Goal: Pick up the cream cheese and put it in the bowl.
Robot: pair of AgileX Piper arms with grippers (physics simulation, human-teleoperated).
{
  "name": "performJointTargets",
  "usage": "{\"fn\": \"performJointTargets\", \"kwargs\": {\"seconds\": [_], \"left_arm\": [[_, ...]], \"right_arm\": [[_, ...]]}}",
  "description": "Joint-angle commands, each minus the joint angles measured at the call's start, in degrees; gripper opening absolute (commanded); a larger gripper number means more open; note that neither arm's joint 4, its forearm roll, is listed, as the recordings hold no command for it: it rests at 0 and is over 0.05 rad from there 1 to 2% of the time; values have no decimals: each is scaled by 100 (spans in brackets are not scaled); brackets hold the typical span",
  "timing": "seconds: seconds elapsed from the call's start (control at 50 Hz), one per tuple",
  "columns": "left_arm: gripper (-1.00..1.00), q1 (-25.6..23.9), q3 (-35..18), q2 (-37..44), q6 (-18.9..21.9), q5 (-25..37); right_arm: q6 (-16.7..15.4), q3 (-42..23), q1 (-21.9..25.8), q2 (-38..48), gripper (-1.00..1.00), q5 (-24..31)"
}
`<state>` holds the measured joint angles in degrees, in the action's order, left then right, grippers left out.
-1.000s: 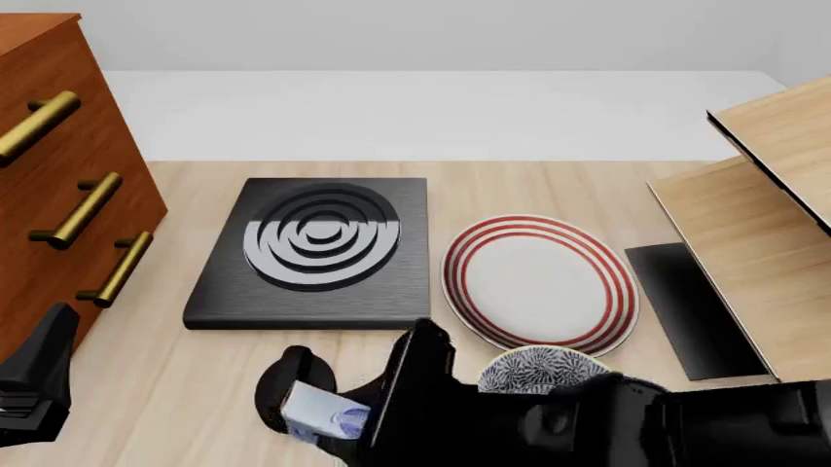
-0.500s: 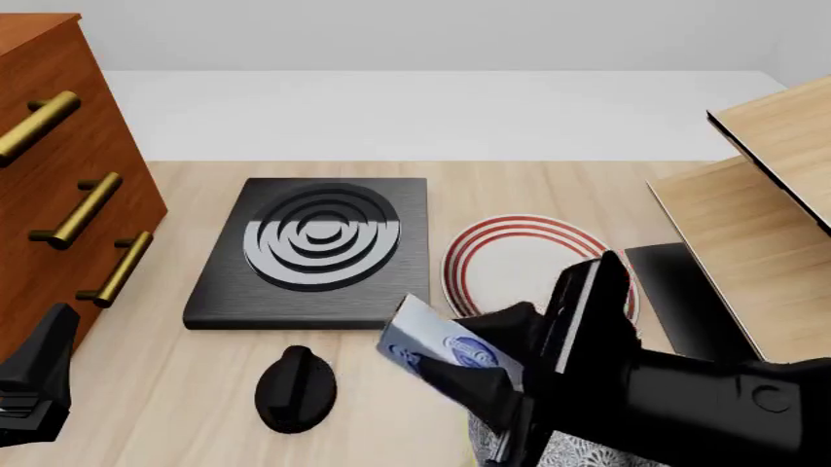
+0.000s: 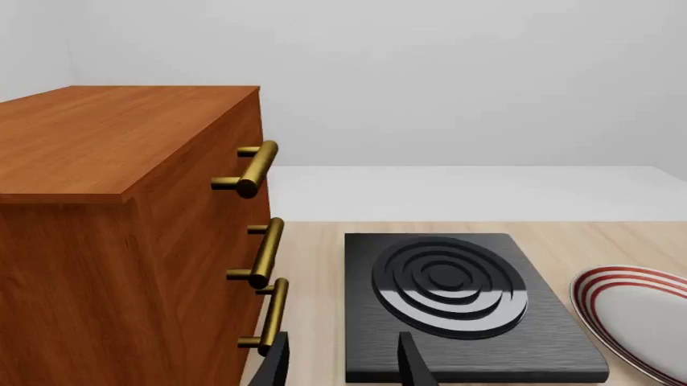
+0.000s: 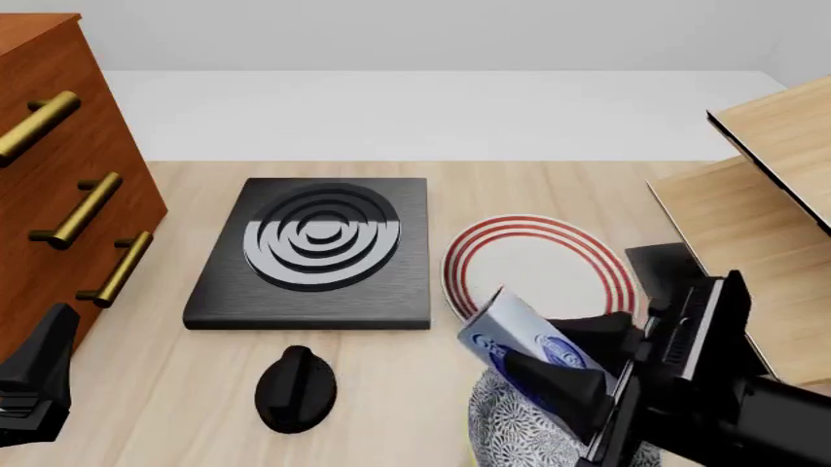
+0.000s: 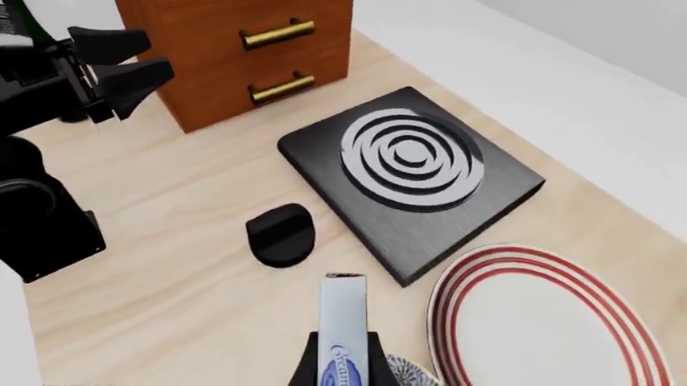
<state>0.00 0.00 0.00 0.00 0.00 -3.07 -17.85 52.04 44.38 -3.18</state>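
The cream cheese (image 4: pixel 517 333), a pale silver-blue box with a dark blue oval logo, is held tilted in my right gripper (image 4: pixel 561 358), which is shut on it. It hangs just above the speckled bowl (image 4: pixel 517 430) at the near edge of the table, not touching it. In the right wrist view the box (image 5: pixel 343 318) stands edge-on between the fingers (image 5: pixel 305 367), with a sliver of the bowl (image 5: pixel 404 372) beside it. My left gripper (image 4: pixel 37 381) is open and empty at the near left, by the cabinet; its fingers (image 3: pixel 275 366) show in the left wrist view.
A white plate with red rings (image 4: pixel 539 265) lies just behind the bowl. A black stove plate (image 4: pixel 311 251) sits in the middle, with a black knob (image 4: pixel 296 387) in front of it. A wooden drawer cabinet (image 4: pixel 53 185) stands at the left, and a wooden shelf unit (image 4: pixel 760 204) at the right.
My right gripper has carried the cream cheese to the right, from beside the black knob to above the bowl. The left arm has not moved.
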Motion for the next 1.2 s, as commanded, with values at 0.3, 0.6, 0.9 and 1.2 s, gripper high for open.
{"fn": "performJointTargets", "kwargs": {"seconds": [0.3,0.6,0.9,1.2], "left_arm": [[100,0,0,0,0,0],[100,0,0,0,0,0],[100,0,0,0,0,0],[100,0,0,0,0,0]], "right_arm": [[183,559,-513,-877,-100,431],[330,839,-565,-711,-100,89],[417,1126,-608,-154,-100,-593],[466,1280,-604,182,-100,-1008]]}}
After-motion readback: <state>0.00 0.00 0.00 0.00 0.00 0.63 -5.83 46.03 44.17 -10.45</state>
